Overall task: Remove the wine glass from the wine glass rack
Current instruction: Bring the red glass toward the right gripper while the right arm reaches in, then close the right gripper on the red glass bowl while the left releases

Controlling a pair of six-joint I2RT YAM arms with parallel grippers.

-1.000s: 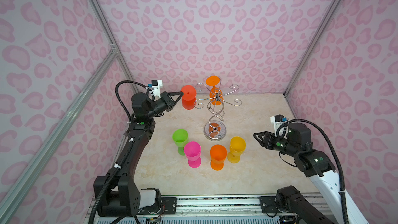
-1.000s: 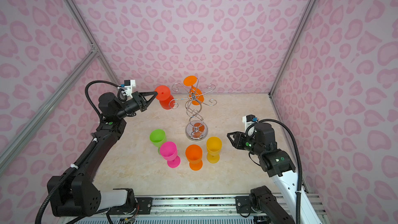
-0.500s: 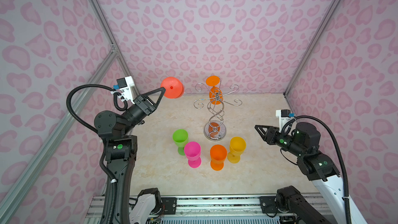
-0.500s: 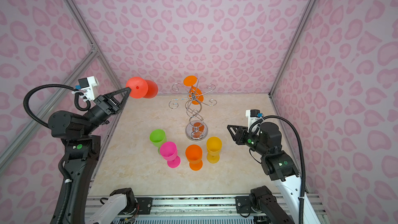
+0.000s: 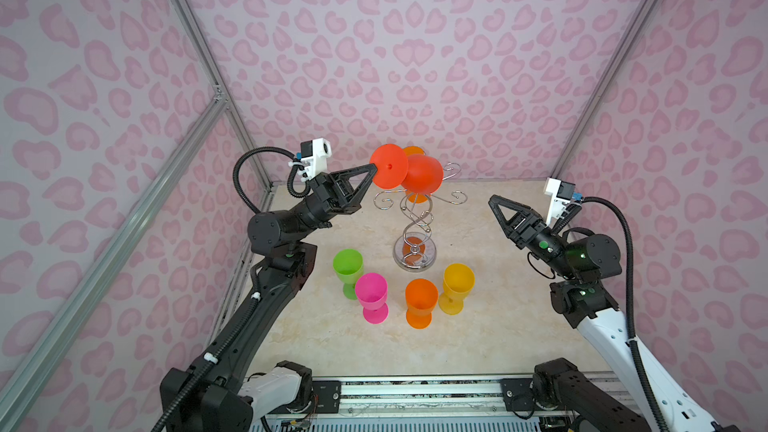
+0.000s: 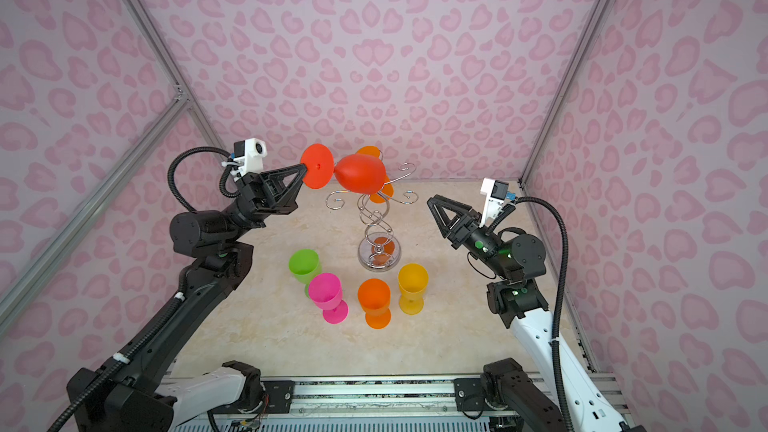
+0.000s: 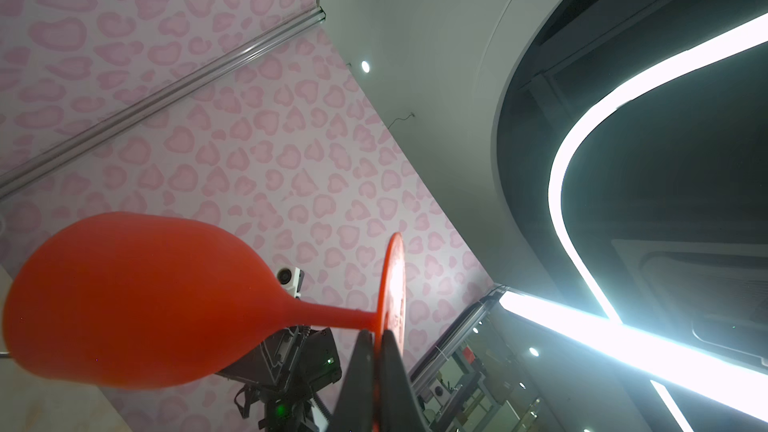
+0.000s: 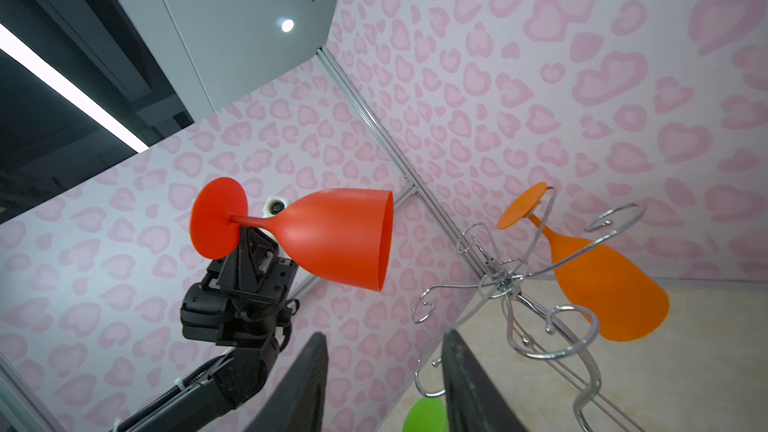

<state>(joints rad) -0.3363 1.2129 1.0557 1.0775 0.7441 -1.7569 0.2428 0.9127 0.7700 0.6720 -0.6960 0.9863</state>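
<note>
Pink heart-patterned walls (image 5: 415,35) frame the left claw (image 5: 375,167), clenched on the foot of the red wine glass (image 5: 422,174) so its bowl juts ahead, clear of the wine glass rack (image 5: 415,218) beyond, while the right claw (image 5: 492,200) gapes empty.

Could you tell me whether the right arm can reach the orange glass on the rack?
Probably yes: the right gripper is open and faces the orange glass; the left gripper holds the red glass clear to one side. Only wires of the rack cross it.

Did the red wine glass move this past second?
Yes. In a top view the red wine glass shifted right, from beside the wine glass rack to overlapping its arms.
</note>
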